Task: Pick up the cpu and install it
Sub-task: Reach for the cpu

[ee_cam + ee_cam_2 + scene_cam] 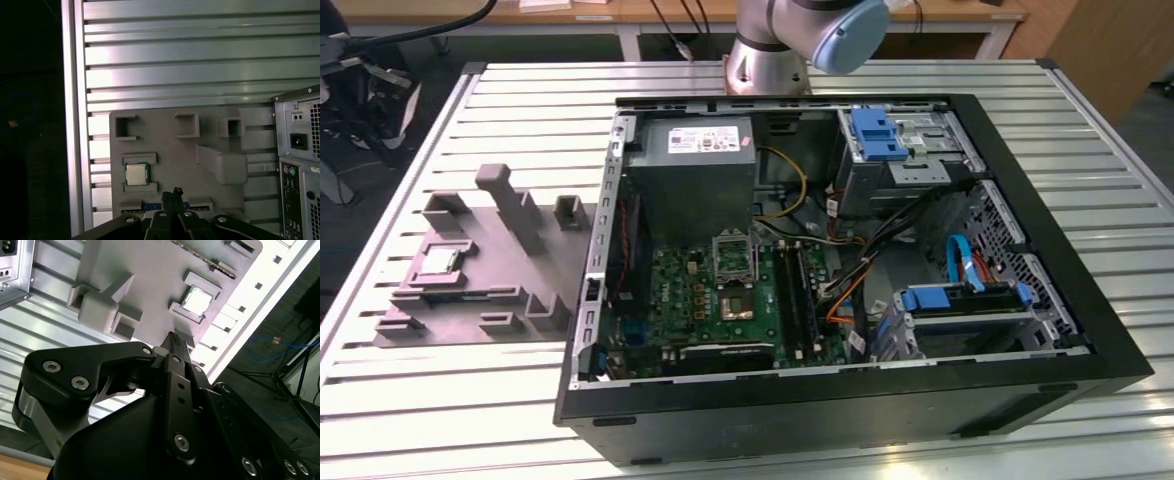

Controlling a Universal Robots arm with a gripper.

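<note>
The cpu is a small silvery square lying flat in a pocket of the grey fixture plate, on the table at the exterior view's left of the open computer case. Both wrist views look down on the plate: the cpu rests in its framed recess. My gripper hangs high above the plate, a short way to one side of the cpu. Its fingertips are pressed together with nothing between them. The green motherboard lies on the floor of the case.
The case holds a grey power supply, blue drive brackets, cables and a drive cage. Upright blocks rise from the fixture plate. The slatted metal table has its edge close beside the plate. The arm's base stands behind the case.
</note>
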